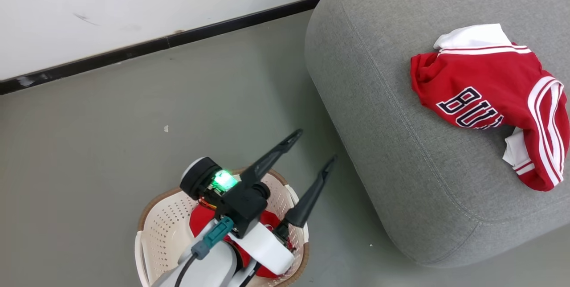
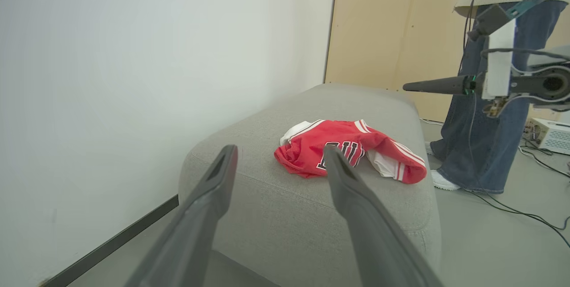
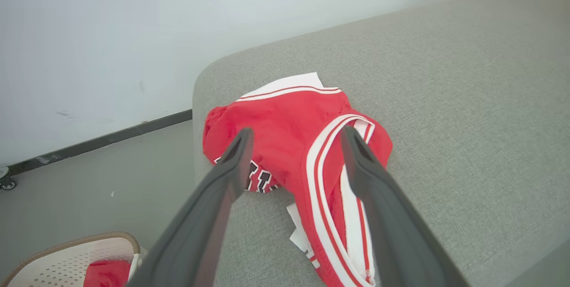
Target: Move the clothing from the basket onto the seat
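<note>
dark left end effector (image 1: pixel 315 145), jaws spread, angled over basket (image 1: pixel 156 229).

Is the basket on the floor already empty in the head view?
No, a red garment lies inside the basket, under the robot's arm.

The left gripper (image 1: pixel 315 145) has two long matte black fingers (image 1: pixel 267 160) tapering to thin tips, rooted in a blocky black housing (image 1: pixel 244 204). Just behind the housing, a small green light (image 1: pixel 224 180) glows beside a round black-and-white joint cap (image 1: pixel 198 178), with thin orange wires (image 1: pixel 205 203) beneath. Farther back, a teal connector (image 1: pixel 219 231) ends a black cable (image 1: pixel 181 273) beside the white forearm shell (image 1: pixel 267 249). The right gripper (image 3: pixel 297 132) has matching dark fingers.
</note>
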Tool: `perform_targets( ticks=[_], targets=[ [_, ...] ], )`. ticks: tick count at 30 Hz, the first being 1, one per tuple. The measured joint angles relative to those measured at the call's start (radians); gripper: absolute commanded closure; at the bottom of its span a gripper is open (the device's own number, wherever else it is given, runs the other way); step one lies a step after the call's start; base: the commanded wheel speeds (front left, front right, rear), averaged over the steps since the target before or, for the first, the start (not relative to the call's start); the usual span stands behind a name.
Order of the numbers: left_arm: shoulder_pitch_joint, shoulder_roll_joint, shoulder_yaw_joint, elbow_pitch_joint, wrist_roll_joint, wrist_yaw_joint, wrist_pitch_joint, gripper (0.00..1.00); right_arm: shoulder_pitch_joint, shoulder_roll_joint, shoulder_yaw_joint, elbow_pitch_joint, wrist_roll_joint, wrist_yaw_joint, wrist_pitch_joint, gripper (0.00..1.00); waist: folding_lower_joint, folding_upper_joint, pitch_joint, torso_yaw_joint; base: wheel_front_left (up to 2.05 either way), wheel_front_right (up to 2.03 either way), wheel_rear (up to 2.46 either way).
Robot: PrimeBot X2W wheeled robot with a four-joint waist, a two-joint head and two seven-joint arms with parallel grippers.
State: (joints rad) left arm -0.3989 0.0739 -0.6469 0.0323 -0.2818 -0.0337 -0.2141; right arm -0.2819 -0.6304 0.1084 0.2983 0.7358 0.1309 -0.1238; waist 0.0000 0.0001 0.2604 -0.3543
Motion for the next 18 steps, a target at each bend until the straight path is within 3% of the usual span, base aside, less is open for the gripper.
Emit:
perform_targets(
  ticks=[7, 18],
  targets=[
    [0.022, 0.016, 0.052, 0.016, -0.008, 0.035, -0.013, 0.0, -0.064, 0.007, -0.004, -0.066, -0.065, 0.0, -0.043, 0.0, 0.0, 0.0, -0.021, 0.024, 0.0, 0.0, 0.0],
    [0.075, 0.042, 0.161, 0.042, -0.031, 0.108, -0.027, 0.0, -0.119, 0.091, 0.008, -0.103, -0.241, 0.0, -0.063, 0.0, 0.0, 0.0, -0.065, 0.088, 0.0, 0.0, 0.0]
  ],
)
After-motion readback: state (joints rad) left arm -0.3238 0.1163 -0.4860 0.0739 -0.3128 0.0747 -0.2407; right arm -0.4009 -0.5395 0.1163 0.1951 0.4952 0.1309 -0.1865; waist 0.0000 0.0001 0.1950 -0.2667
